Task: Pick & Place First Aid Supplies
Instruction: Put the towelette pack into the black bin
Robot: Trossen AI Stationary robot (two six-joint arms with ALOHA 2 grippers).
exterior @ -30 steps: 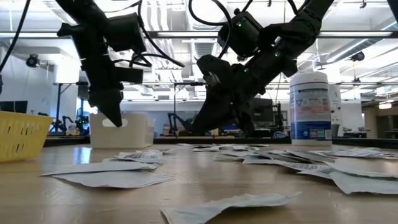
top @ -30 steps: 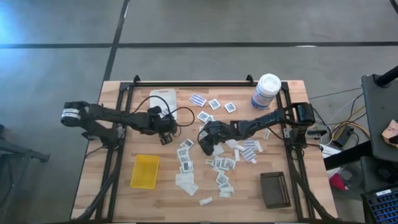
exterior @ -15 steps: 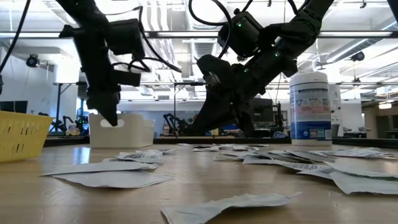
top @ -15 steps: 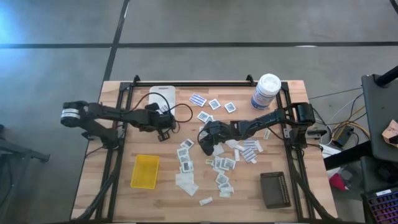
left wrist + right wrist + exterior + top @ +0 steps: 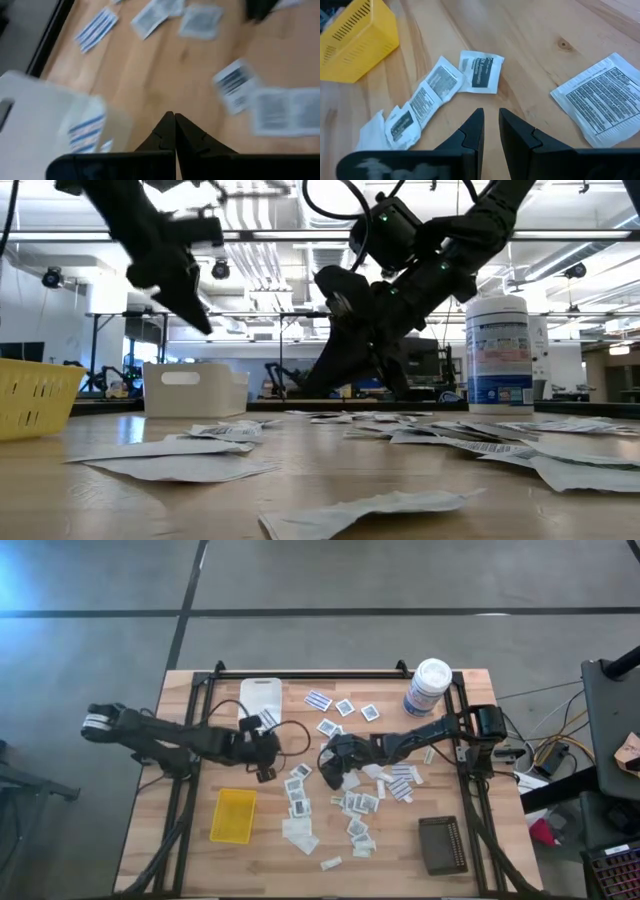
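trays: 3 | packets (image 5: 352,804): perhaps 30 | left end effector (image 5: 174,131) closed, empty | right end effector (image 5: 490,131) narrowly apart, empty

- white tray (image 5: 262,695) at the table's far edge
- yellow tray (image 5: 233,815) nearer the front
- black tray (image 5: 442,845)
- white canister (image 5: 428,686)
- wooden table (image 5: 190,860)

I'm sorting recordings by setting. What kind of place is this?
Probably a robotics lab or workshop: a wooden table on a bare concrete floor, other robot arms behind, exposed ceiling ducts.
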